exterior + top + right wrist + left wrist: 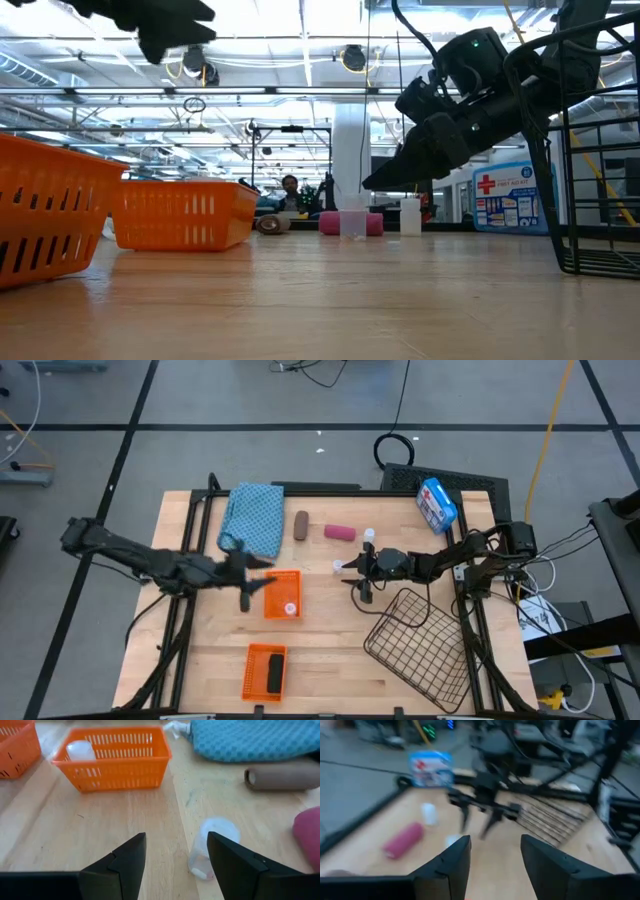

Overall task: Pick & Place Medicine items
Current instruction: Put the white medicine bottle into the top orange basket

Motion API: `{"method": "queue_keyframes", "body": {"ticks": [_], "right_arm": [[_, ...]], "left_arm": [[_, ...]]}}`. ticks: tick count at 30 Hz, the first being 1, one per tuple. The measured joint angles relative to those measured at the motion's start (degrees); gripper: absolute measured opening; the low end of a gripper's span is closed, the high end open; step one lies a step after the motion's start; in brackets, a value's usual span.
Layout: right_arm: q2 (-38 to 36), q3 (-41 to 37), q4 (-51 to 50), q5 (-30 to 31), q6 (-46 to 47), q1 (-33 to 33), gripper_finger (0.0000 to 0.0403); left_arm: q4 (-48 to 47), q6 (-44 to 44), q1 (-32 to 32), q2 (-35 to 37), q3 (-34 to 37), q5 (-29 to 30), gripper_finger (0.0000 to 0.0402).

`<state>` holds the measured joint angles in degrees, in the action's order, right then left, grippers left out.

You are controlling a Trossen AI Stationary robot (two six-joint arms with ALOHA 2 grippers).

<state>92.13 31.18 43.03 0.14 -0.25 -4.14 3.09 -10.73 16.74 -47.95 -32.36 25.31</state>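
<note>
High view: brown cylinder [301, 525], pink cylinder [339, 532] and two small white round vials [368, 535] [337, 567] lying mid-table; third vial [291, 609] inside near orange plastic basket [281, 594]; black cylinder [274, 673] in second orange basket [265, 671] at 6 o'clock. Left gripper [247, 592] over first basket's rim; right gripper [358, 585] just beside loose vial, at its 5 o'clock. Bare wood between baskets and black wire basket [420, 645].

Low view: pink cylinder and vials small, far off; left gripper cut off at frame edge.

Left wrist: fingers [451, 865] apart, empty; scene blurred.

Right wrist: fingers [127, 860] apart, vial [210, 847] partly hidden behind one finger, not gripped.
</note>
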Motion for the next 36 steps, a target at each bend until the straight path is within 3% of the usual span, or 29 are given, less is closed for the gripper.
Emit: {"method": "queue_keyframes", "body": {"ticks": [3,7,11,15,22,30,36], "right_arm": [[-3.4,0.0,0.1,0.7,0.0,-0.2,0.0199],[-10.8,0.0,-0.2,8.1,-0.3,-1.6,0.0197],[-17.1,0.1,-4.3,14.9,-1.1,-4.0,0.0197],[-19.5,0.1,-15.0,19.5,-0.2,-8.4,0.0197],[-17.4,-0.5,-30.0,19.3,6.9,-16.1,0.0200],[-17.0,-3.9,-29.6,14.4,8.1,-16.4,0.0204],[-16.9,-6.7,-29.5,14.7,8.7,-16.5,0.0197]], "left_arm": [[-2.7,1.7,-0.6,5.7,0.0,4.3,0.0172],[-5.9,2.8,-1.1,10.3,0.0,8.5,0.0166],[-9.8,4.7,-1.8,11.4,0.0,9.6,0.0159],[-13.1,4.4,-3.1,10.3,0.0,9.8,0.0157],[-14.7,3.6,-4.9,6.8,0.0,9.8,0.0156],[-14.8,3.5,-6.1,4.9,0.0,9.3,0.0157],[-11.9,6.4,-6.3,6.5,0.0,9.3,0.0157]]}}
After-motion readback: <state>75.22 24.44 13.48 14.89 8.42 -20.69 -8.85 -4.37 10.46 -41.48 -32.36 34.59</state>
